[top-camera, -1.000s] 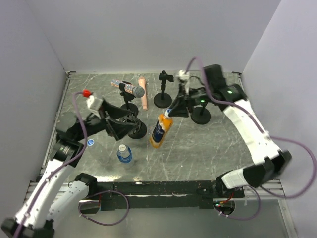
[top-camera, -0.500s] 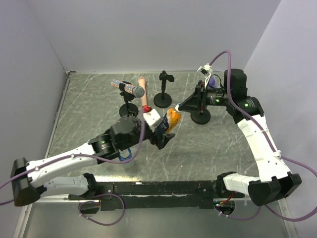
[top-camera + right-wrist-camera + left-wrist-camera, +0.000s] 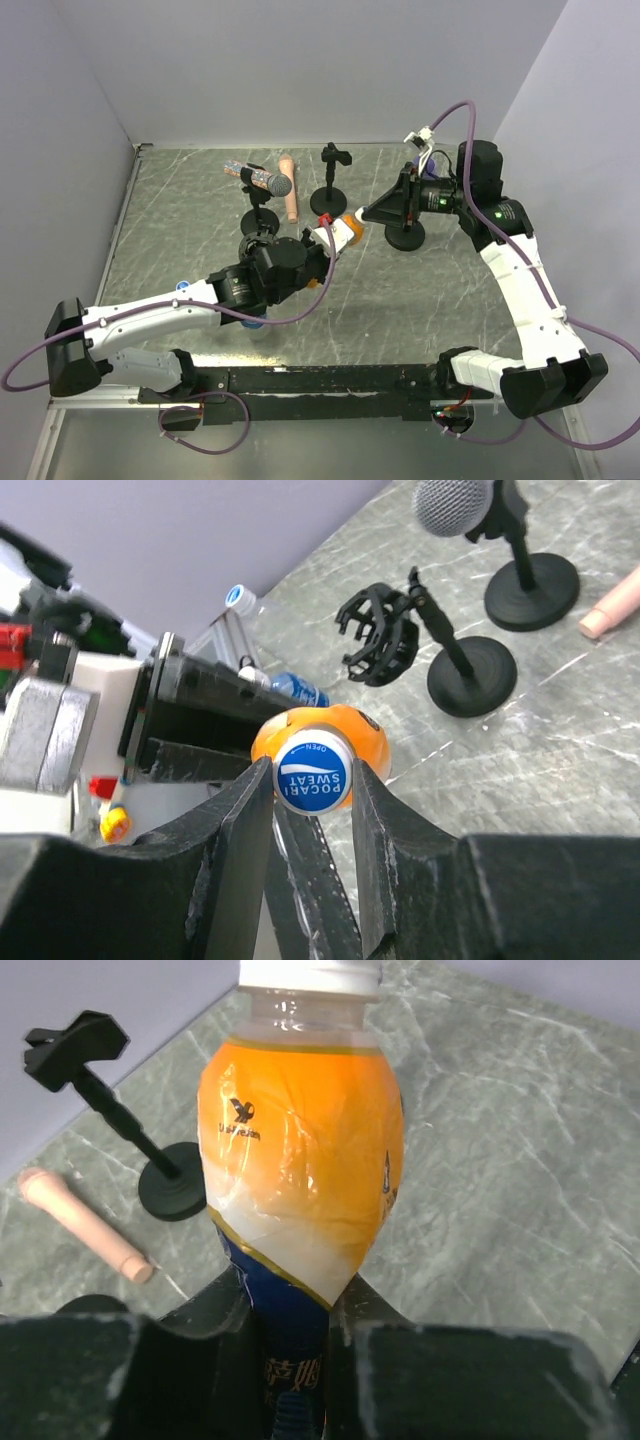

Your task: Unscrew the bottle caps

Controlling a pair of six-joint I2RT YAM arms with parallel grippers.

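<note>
Progress: no cap removal is complete on the bottle in hand. The orange bottle [image 3: 346, 228] is held off the table just beside the base of the empty-clip microphone stand [image 3: 327, 203], on the side toward the arm bases.

Left gripper [image 3: 295, 1325]: fingers pressed onto the blue lower body of the orange bottle, clamping it from both sides. The neck points away from the wrist.

Right gripper [image 3: 313, 782]: fingers pinching the blue-and-white cap [image 3: 312, 770] from two sides, with the cap face toward the wrist camera. The cap is seated on the neck, and no gap under it is visible in the left wrist view.

Step in hand, as judged: cap rotation is about to begin or is in its first turn.

Remaining work:
- Turn this cap off and set it down.
- Blue bottle [image 3: 298, 690]: it lies well apart from the stand, toward the arm bases, and is mostly hidden by the left arm. Its cap state cannot be told.
- Small blue-rimmed disc [image 3: 238, 597]: farther from the stand on the same side, and on top of a clear bottle. It is a cap still on.
- A fourth bottle cannot be made out.
</note>
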